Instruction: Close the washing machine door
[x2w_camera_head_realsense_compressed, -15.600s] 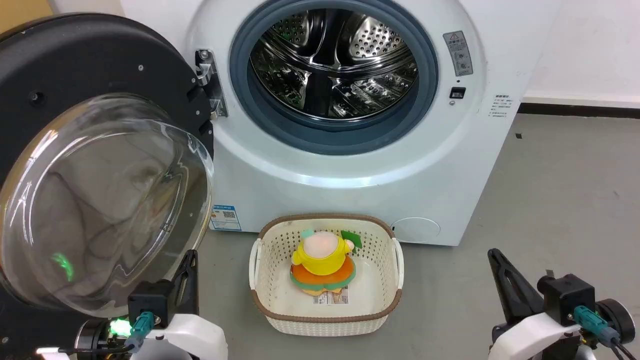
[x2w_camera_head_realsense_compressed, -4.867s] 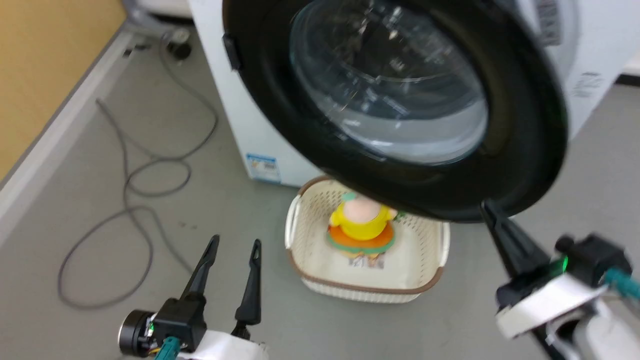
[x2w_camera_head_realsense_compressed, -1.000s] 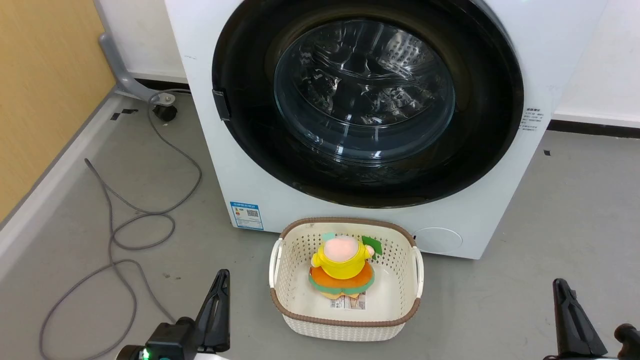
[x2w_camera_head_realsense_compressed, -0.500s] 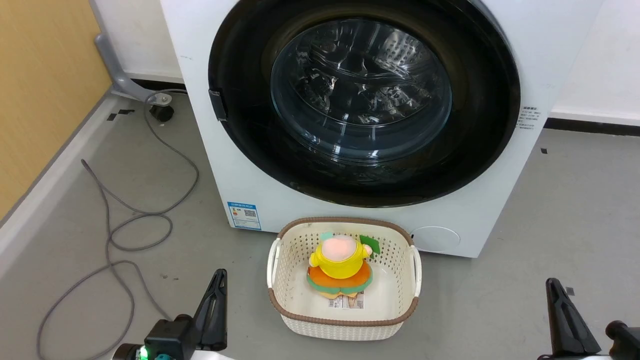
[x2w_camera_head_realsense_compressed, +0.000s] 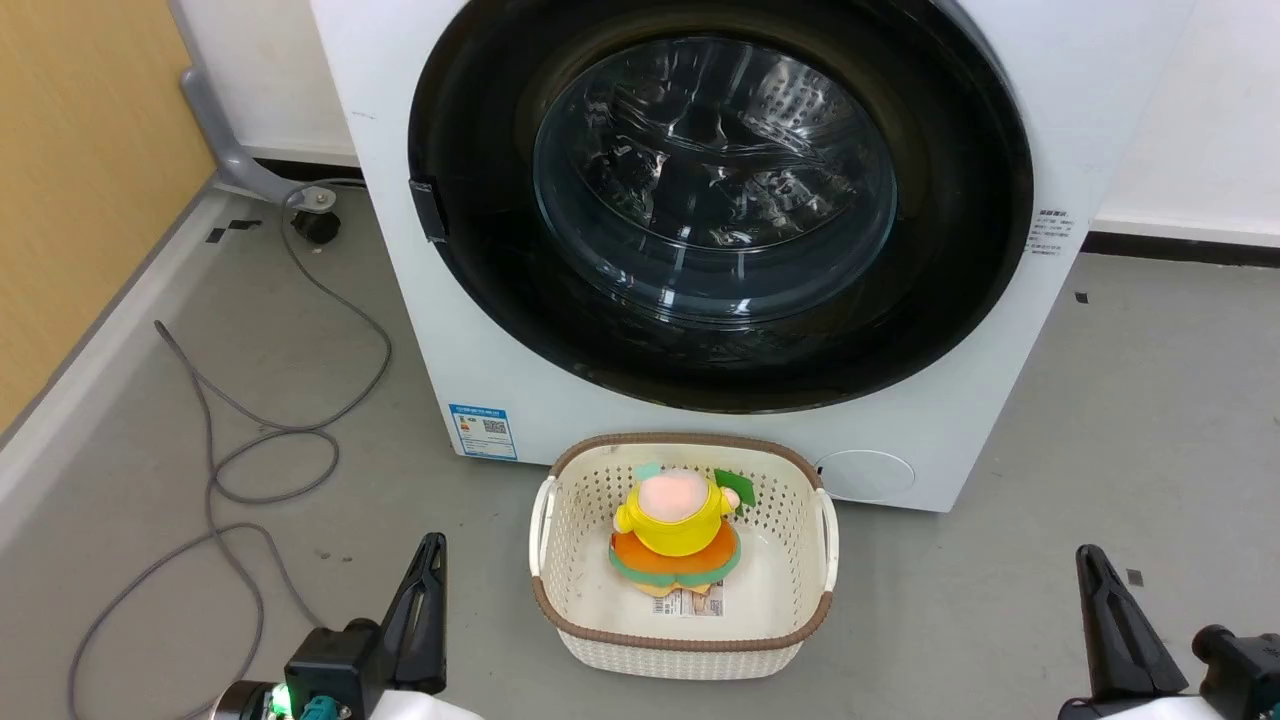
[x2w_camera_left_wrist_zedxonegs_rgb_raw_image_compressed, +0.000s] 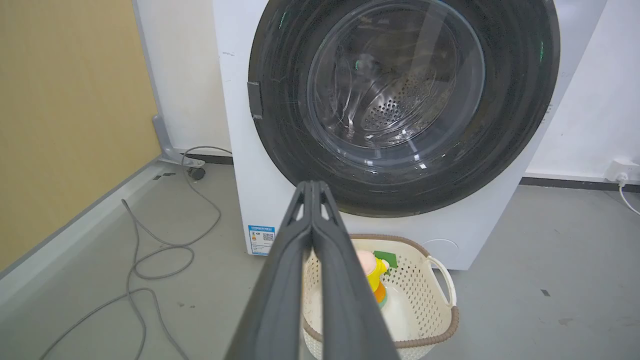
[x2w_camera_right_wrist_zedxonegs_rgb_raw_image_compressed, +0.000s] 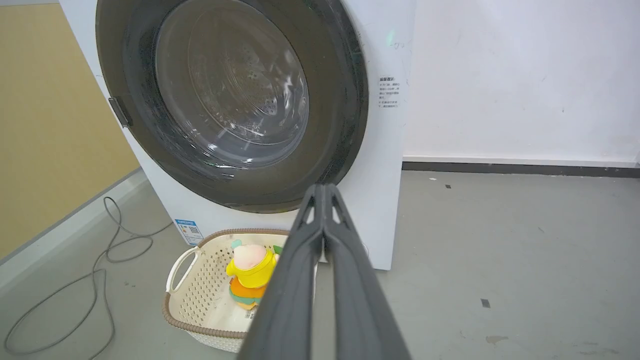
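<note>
Grey floor (x2w_camera_head_realsense_compressed: 1100, 400), white wall behind, tan panel upper left. Round washing machine door (x2w_camera_head_realsense_compressed: 720, 180) now shut flush on washing machine (x2w_camera_head_realsense_compressed: 400, 200) front, upper centre of frame; earlier it hung wide open at left, drum exposed. left tool (x2w_camera_left_wrist_zedxonegs_rgb_raw_image_compressed: 311, 186) lower left, right tool (x2w_camera_right_wrist_zedxonegs_rgb_raw_image_compressed: 324, 187) lower right: both clenched, empty, well apart from door. Basket (x2w_camera_head_realsense_compressed: 690, 655) with plush toy (x2w_camera_head_realsense_compressed: 675, 520) unmoved below door. Grey cable (x2w_camera_head_realsense_compressed: 250, 440) loops at left.
</note>
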